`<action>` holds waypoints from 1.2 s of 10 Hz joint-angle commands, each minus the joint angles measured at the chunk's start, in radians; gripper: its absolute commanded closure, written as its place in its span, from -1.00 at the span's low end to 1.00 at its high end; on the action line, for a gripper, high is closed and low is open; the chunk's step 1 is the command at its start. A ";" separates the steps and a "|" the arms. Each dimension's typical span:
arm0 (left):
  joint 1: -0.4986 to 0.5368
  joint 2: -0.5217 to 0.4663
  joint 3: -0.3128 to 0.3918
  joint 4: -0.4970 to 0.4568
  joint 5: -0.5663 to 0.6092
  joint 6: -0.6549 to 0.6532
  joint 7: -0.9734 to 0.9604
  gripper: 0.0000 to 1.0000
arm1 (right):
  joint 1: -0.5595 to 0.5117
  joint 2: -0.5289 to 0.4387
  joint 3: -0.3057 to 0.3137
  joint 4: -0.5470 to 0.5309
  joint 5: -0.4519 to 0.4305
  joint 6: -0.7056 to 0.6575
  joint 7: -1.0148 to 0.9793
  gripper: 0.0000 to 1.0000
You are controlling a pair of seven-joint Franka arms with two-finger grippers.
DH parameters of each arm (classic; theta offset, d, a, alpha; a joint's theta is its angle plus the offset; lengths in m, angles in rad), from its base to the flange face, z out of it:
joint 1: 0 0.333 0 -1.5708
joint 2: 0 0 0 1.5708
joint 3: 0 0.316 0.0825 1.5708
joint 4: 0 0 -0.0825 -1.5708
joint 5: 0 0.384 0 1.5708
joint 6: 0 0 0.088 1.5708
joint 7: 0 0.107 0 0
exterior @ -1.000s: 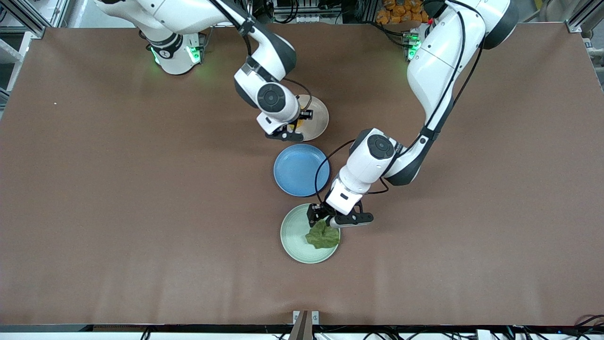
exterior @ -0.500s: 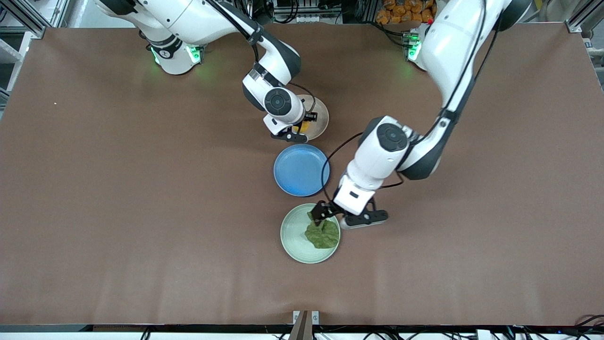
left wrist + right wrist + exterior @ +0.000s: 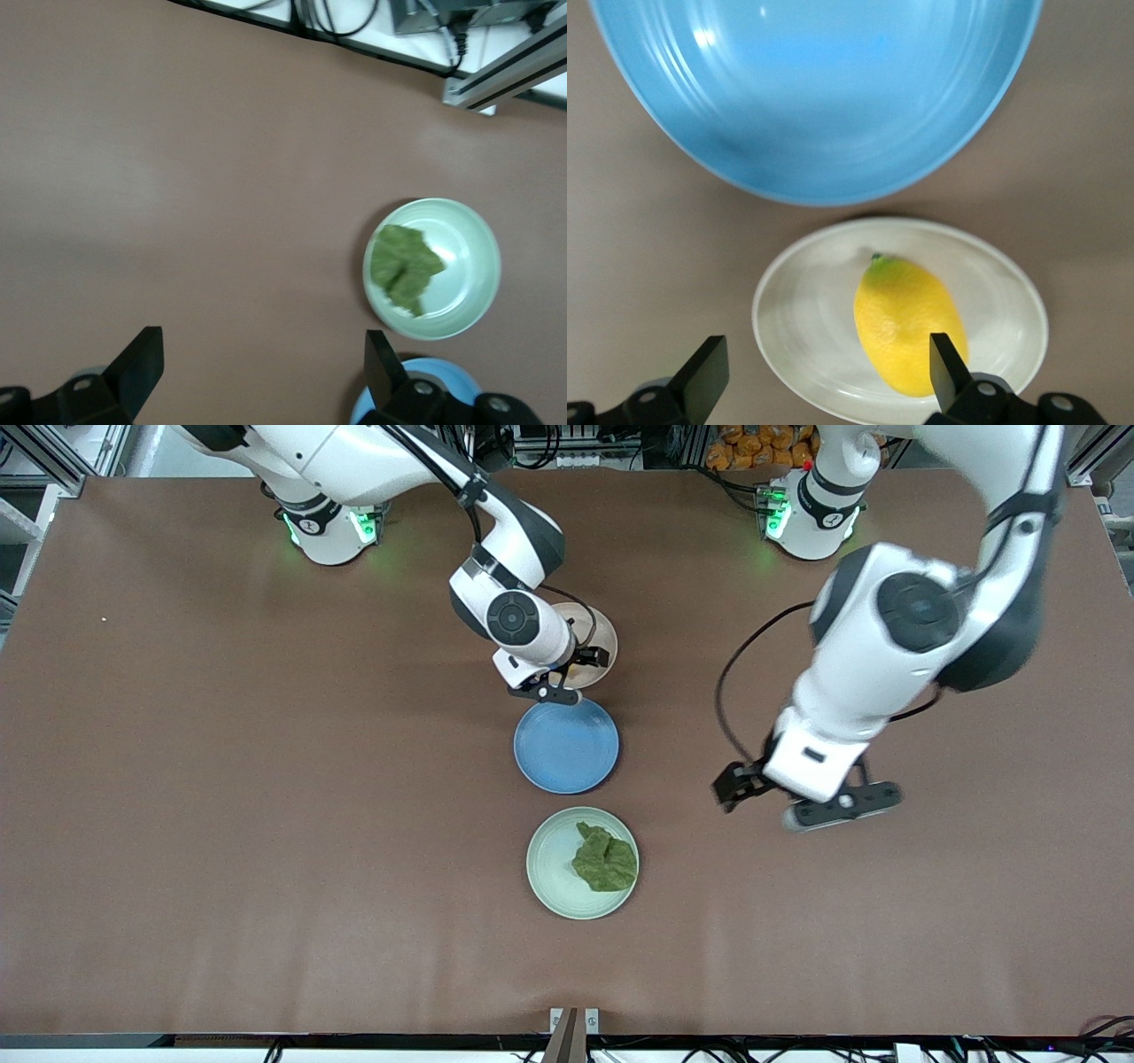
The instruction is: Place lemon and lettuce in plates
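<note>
The lettuce lies in the mint green plate, also seen in the left wrist view on that plate. My left gripper is open and empty, up in the air over bare table toward the left arm's end. The lemon lies in the beige plate; in the front view my right wrist hides it. My right gripper is open and empty, over the beige plate's edge beside the blue plate.
A blue plate sits between the two plates, bare, and fills much of the right wrist view. Brown table stretches wide on both sides. The arms' bases stand at the table's edge farthest from the front camera.
My left gripper has let go of the lettuce, risen and swung away toward the left arm's end. My right gripper has shifted slightly toward the blue plate; the lemon stays in the beige plate.
</note>
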 commanded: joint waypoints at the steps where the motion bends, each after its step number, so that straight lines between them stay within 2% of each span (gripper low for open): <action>1: 0.099 -0.128 -0.010 -0.034 -0.016 -0.158 0.176 -1.00 | -0.090 -0.088 0.008 0.034 -0.093 -0.110 -0.023 -1.00; 2: 0.120 -0.173 -0.010 -0.034 -0.026 -0.226 0.204 -1.00 | -0.139 -0.128 0.008 0.037 -0.131 -0.172 -0.049 -1.00; 4: 0.156 -0.210 -0.004 -0.031 -0.026 -0.292 0.216 -1.00 | -0.252 -0.185 0.008 0.078 -0.153 -0.304 -0.140 -1.00; 6: 0.206 -0.225 -0.004 -0.031 -0.050 -0.320 0.288 -1.00 | -0.340 -0.192 0.009 0.195 -0.210 -0.448 -0.162 -1.00; 7: 0.216 -0.234 -0.001 -0.031 -0.072 -0.331 0.284 -1.00 | -0.363 -0.194 0.009 0.259 -0.272 -0.498 -0.162 -1.00; 9: 0.235 -0.241 -0.002 -0.032 -0.076 -0.337 0.289 -1.00 | -0.432 -0.223 0.006 0.312 -0.302 -0.504 -0.185 -1.00; 10: 0.237 -0.242 -0.002 -0.034 -0.076 -0.337 0.289 -1.00 | -0.449 -0.249 -0.024 0.315 -0.299 -0.503 -0.256 -1.00; 12: 0.240 -0.247 0.001 -0.037 -0.076 -0.378 0.293 -1.00 | -0.445 -0.306 -0.130 0.312 -0.287 -0.513 -0.492 -1.00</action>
